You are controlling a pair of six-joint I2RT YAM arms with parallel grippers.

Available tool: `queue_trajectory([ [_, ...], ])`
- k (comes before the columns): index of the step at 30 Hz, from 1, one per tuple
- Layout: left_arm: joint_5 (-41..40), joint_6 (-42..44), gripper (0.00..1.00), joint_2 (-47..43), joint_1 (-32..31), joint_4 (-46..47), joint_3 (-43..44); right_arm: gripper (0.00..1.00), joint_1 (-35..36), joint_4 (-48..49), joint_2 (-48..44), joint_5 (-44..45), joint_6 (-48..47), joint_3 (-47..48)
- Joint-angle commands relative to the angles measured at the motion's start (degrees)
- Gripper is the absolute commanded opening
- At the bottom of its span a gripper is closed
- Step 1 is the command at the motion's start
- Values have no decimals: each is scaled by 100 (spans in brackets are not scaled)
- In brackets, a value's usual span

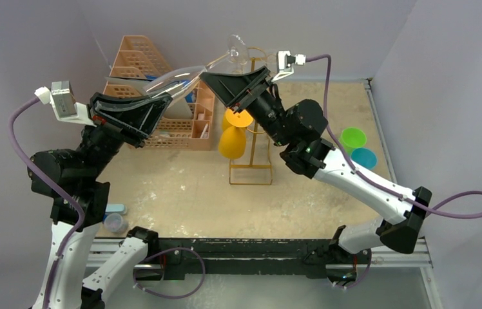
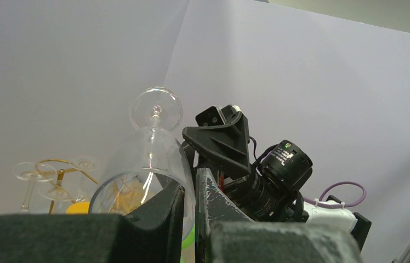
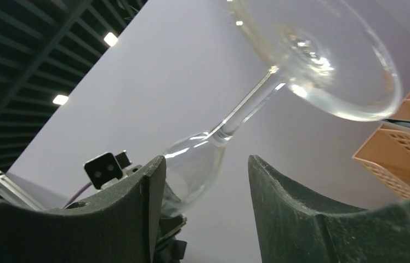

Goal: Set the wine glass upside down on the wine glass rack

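Note:
A clear wine glass (image 1: 190, 76) is held tilted in the air, its bowl at the left and its foot (image 1: 235, 48) up at the right. My left gripper (image 1: 164, 100) is shut on the bowl's rim (image 2: 137, 181), one finger inside and one outside. My right gripper (image 1: 216, 80) stands open just under the stem (image 3: 252, 104), touching nothing that I can see; the bowl (image 3: 197, 164) shows between its fingers. The gold wine glass rack (image 1: 251, 166) stands behind it, and a yellow glass hangs upside down on it.
A peach lattice organizer (image 1: 136, 61) stands at the back left, close behind the left gripper. A green cup (image 1: 353, 137) and a blue cup (image 1: 363, 157) sit at the right. A small clear cup (image 1: 114, 223) sits near the left arm's base. Grey walls enclose the table.

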Motion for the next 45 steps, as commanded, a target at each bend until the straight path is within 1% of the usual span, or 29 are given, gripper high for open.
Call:
queue_trajectory([
  [1,40,158,0,-36,-14,373,-39,59,91,630,41,304,94,362],
  [4,83,177,0,-84,-14,384,-84,57,102,707,115,492,198,377],
  [8,32,324,0,-259,-14,404,-163,52,110,1044,236,700,548,329],
  [15,162,346,0,-280,-13,535,-278,41,116,843,454,527,857,617],
  [22,180,419,0,-236,-14,535,-318,23,234,573,496,422,842,704],
  [23,178,433,0,-241,-14,522,-343,18,235,548,484,423,838,697],
  [26,168,469,0,-279,-14,461,-422,0,239,500,440,457,745,679],
  [27,156,484,0,-287,-14,417,-445,0,233,431,418,488,677,697],
  [28,135,495,2,-313,-14,367,-469,0,239,271,398,534,622,740],
  [31,55,504,13,-408,-14,177,-526,0,239,-211,311,679,331,857],
  [34,-43,550,30,-510,-14,-116,-514,0,239,-185,234,741,83,750],
  [37,-186,615,43,-600,-14,-515,-437,0,228,-291,161,753,-98,699],
  [39,-296,665,46,-655,-14,-930,-343,0,220,-430,130,771,-336,753],
  [41,-445,678,52,-697,-14,-1316,-229,0,169,-1029,147,666,-571,1083],
  [43,-592,752,56,-724,-12,-1708,-70,0,96,-1633,170,582,-822,1455],
  [45,-708,789,59,-742,-14,-2141,99,0,-33,-2020,162,463,-1030,1709],
])
